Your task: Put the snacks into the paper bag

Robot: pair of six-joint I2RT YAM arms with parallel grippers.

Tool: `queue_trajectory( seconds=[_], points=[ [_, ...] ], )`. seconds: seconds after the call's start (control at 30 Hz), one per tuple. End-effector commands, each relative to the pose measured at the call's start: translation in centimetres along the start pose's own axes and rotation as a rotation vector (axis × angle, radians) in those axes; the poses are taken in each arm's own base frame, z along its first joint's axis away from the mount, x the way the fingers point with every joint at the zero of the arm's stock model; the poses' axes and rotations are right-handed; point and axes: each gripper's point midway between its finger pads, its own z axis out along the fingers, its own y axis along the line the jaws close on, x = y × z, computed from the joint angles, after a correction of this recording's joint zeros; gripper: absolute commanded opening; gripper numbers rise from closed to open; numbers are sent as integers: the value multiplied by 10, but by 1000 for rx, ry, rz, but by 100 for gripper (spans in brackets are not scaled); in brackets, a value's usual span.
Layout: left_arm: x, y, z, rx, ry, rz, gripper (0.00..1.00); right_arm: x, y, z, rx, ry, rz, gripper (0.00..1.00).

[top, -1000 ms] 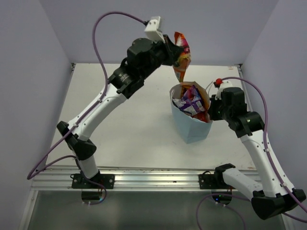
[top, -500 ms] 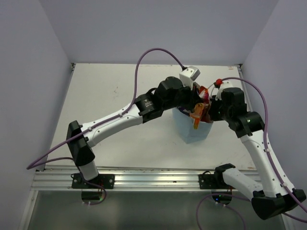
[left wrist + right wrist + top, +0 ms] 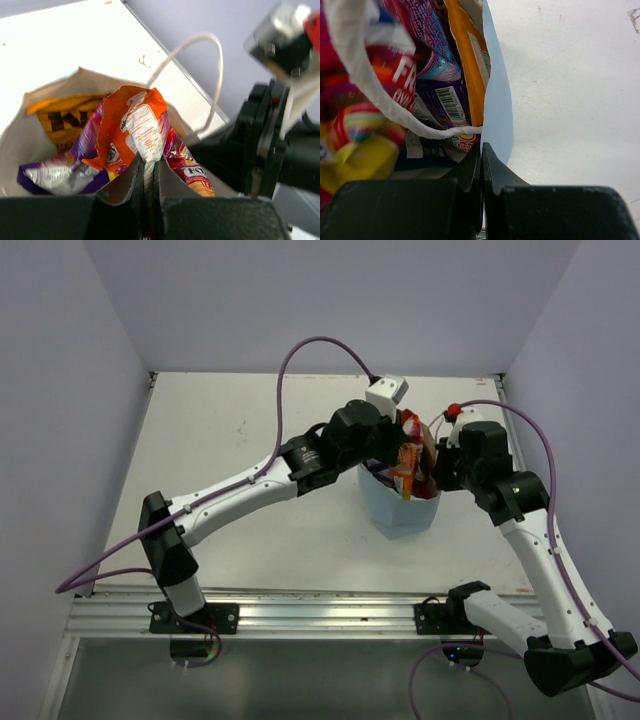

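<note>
The light blue paper bag (image 3: 400,512) stands upright at the table's right middle, its mouth full of snacks. My left gripper (image 3: 396,443) reaches into the mouth from the left and is shut on the orange-white packet (image 3: 131,125), which stands upright above the other packets. Under it lie the orange Kettle bag (image 3: 59,117), a purple-white packet (image 3: 52,175) and a red packet (image 3: 192,170). My right gripper (image 3: 481,150) is shut on the bag's light blue wall (image 3: 497,107) at its right rim. The blue snack bag is hidden.
A white string handle (image 3: 212,47) loops up from the bag's far rim. The right arm's wrist (image 3: 280,130) stands close beside the bag. The white table (image 3: 250,440) has purple walls around it.
My left arm has swung down from above the bag, bringing the orange-white packet into the bag's mouth. The right gripper has kept its hold on the rim.
</note>
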Motion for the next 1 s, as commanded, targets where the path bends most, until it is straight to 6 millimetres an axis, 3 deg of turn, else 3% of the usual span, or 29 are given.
queue_trajectory(
  seconds=[0.0, 0.2, 0.3, 0.33, 0.4, 0.43, 0.47, 0.67, 0.8, 0.83, 0.9, 0.93, 0.97],
  points=[
    [-36, 7, 19, -54, -72, 6, 0, -12, 5, -3, -23, -31, 1, 0],
    [-38, 50, 39, -118, -54, -52, 0, -11, 1, -10, -6, -40, -11, 0],
    [-21, 66, 44, -145, 0, -45, 0, -11, -1, -12, 3, -42, -12, 0],
    [-7, 69, 43, -147, 35, -44, 0, -11, -1, -12, 5, -42, -12, 0],
    [4, 67, 36, -125, 67, -43, 0, -11, -1, -11, 7, -41, -14, 0],
    [25, 70, 34, -132, 110, -36, 0, -11, -2, -11, 8, -41, -13, 0],
    [33, 68, 30, -125, 132, -29, 0, -12, -1, -10, 8, -42, -13, 0],
    [71, 25, 6, -3, 263, 51, 0, -10, 1, -6, -2, -35, -6, 0],
    [54, 4, 4, 53, 214, 78, 0, -11, 3, -4, -8, -35, 1, 0],
    [37, -2, 5, 59, 173, 80, 0, -11, 3, -3, -9, -32, 2, 0],
    [21, 4, 11, 2, 134, 112, 0, -12, 3, -3, -11, -33, 2, 0],
    [-3, 0, 8, -11, 95, 129, 0, -12, 4, -4, -11, -33, 3, 0],
    [-9, 13, 16, -86, 82, 174, 0, -12, 3, -4, -8, -34, 3, 0]
  ],
)
